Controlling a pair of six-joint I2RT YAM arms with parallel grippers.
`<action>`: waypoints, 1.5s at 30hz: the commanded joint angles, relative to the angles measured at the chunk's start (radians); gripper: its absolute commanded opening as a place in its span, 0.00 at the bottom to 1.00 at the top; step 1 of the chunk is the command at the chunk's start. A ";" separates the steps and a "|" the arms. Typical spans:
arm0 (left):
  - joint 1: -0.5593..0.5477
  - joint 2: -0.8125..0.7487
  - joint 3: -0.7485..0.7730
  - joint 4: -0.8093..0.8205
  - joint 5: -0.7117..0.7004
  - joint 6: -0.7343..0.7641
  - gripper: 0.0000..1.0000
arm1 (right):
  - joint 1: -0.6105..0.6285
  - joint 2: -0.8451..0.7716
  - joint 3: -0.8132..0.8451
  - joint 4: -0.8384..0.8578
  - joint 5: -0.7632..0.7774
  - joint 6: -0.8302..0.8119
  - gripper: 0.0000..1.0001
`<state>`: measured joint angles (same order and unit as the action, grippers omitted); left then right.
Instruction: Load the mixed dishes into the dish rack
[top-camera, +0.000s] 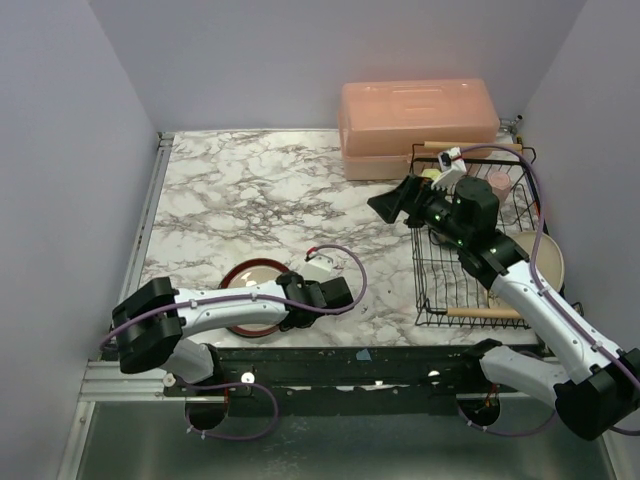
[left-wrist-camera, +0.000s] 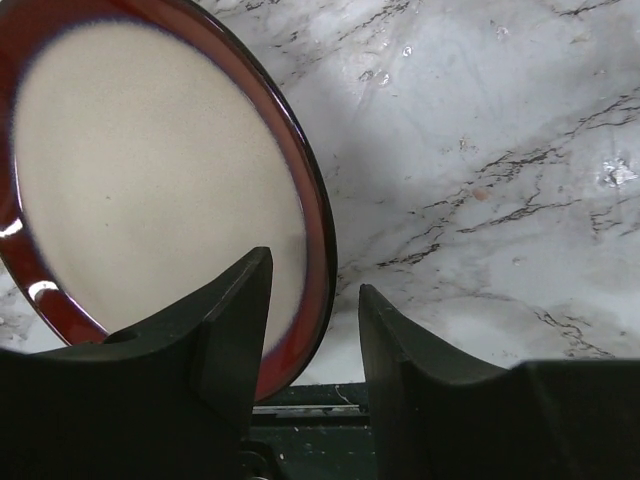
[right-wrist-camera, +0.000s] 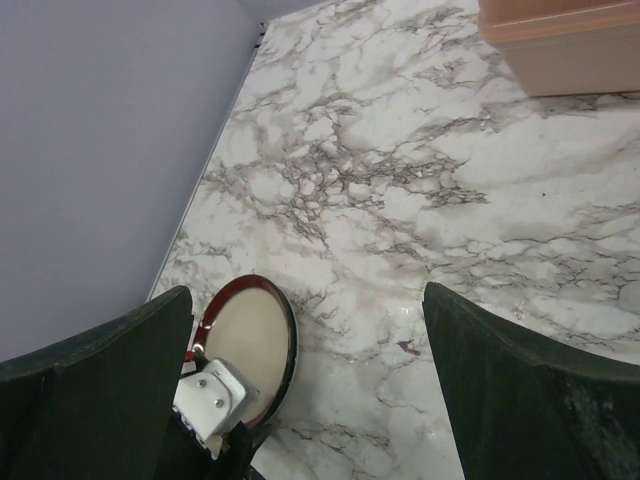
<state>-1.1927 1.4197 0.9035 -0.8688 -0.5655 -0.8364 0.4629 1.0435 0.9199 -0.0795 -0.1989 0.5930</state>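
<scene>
the plate (left-wrist-camera: 150, 170) is straddled at its 3 o'clock rim by the left gripper (left-wrist-camera: 313, 275), part open; the right gripper (right-wrist-camera: 305, 292), spread and empty, is found farther off

Bright, even light; near jaws blurred.

A dark maroon-rimmed round plate (top-camera: 255, 277) is lying at the near left of the white marble-patterned table (top-camera: 250, 190). Its right rim is sitting between the part-open fingers of the left gripper (left-wrist-camera: 315, 320). A rectangular black wire dish rack (top-camera: 425, 270) is standing along the table's right side, just in front of a salmon-pink lidded plastic box (top-camera: 415, 125) at the back. A small pink cup (top-camera: 498, 182) is sitting in the rack's far end. The right gripper (top-camera: 385, 205) is hanging wide apart just left of that end.
</scene>
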 joint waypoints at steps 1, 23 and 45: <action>-0.020 0.067 0.030 -0.023 -0.075 -0.024 0.45 | 0.002 0.002 0.045 -0.032 0.072 -0.035 1.00; -0.061 0.077 0.064 -0.080 -0.121 -0.050 0.00 | 0.002 0.097 0.090 -0.057 0.067 -0.044 1.00; -0.062 -0.483 -0.147 0.061 -0.137 0.039 0.00 | 0.151 0.314 0.309 -0.196 0.219 0.194 1.00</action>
<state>-1.2522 1.0168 0.7975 -0.8688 -0.6563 -0.8394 0.5396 1.3125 1.1728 -0.2832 0.0002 0.7162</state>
